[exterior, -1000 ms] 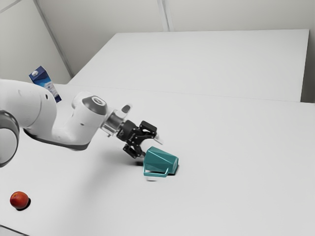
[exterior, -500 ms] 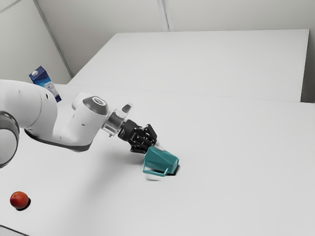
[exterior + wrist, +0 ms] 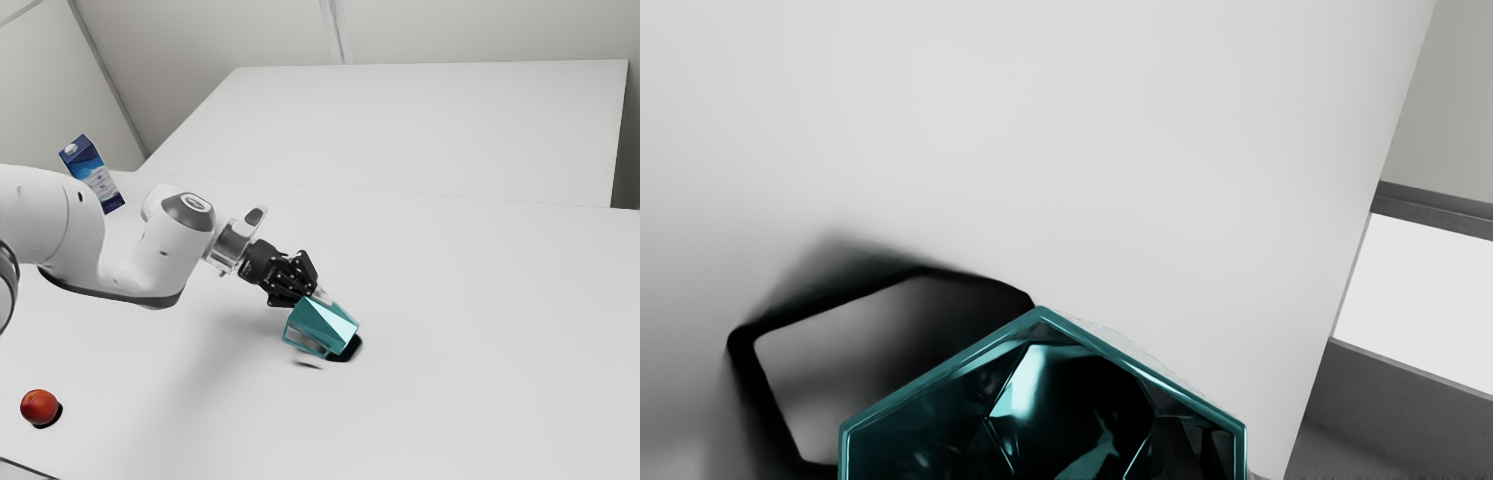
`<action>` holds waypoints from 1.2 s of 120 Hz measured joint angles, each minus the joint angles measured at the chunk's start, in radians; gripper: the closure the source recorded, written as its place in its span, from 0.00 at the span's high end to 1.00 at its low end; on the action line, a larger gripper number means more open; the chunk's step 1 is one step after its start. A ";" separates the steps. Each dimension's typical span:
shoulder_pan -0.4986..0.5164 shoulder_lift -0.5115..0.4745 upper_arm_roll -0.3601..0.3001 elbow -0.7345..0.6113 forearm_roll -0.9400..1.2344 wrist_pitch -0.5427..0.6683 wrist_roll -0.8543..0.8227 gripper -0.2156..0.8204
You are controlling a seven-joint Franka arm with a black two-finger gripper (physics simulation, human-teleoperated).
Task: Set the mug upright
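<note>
the black two-finger gripper (image 3: 317,295) was closed to a narrow gap, pinching the shiny teal, six-sided mug (image 3: 326,323) by its wall at the open end. the mug hung tilted just over the white table (image 3: 480,360), mouth toward the gripper, well apart from the round red fruit (image 3: 39,406).

A blue-and-white carton (image 3: 90,172) stands well apart from the gripper (image 3: 309,293), off toward the exterior view's left and farther from that camera. A round red fruit (image 3: 39,406) sits on the white table (image 3: 470,390), also to the exterior view's left of the gripper but nearer the camera. Far beyond the gripper, past a thin seam, lies another flat white surface (image 3: 430,130), with pale walls (image 3: 200,50) behind it.
</note>
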 joint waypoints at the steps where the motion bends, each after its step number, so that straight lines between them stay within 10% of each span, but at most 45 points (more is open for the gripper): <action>1: 0.000 -0.001 0.000 0.000 0.001 0.000 0.000 0.04; 144: 0.090 -0.192 -0.101 -0.010 0.953 0.186 -0.293 0.03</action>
